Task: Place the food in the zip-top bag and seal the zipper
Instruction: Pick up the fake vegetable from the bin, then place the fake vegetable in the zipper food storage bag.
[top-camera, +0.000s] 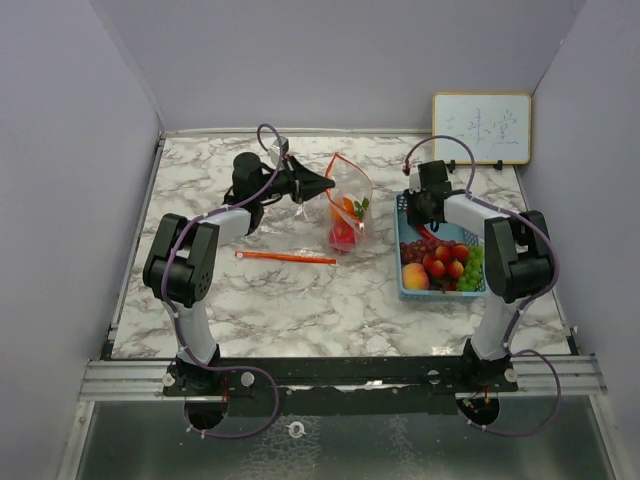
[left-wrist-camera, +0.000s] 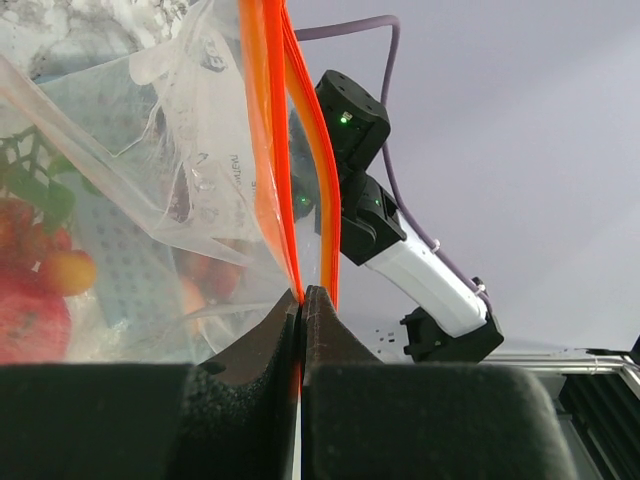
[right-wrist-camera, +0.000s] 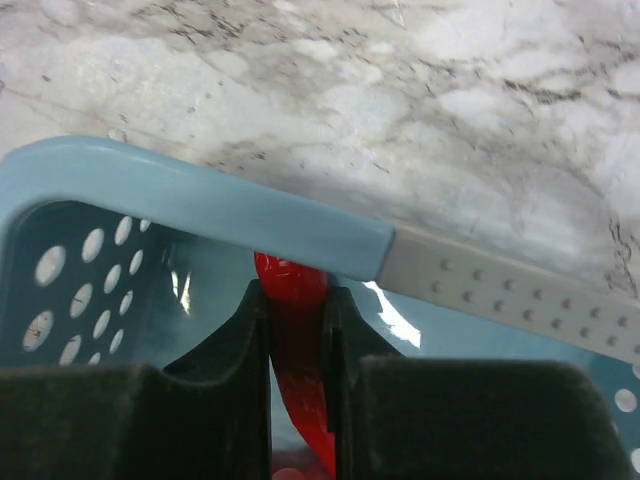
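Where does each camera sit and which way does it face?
Top: above and behind the bases, looking down on the table, left arm, right arm, bag and basket.
Left wrist: on the left arm, facing sideways past the left tool, shut on the zipper, toward the right arm.
Right wrist: on the right arm, facing down past the right tool, shut on a chili, at the basket rim.
Shared: bag in top and left wrist; basket in top and right wrist.
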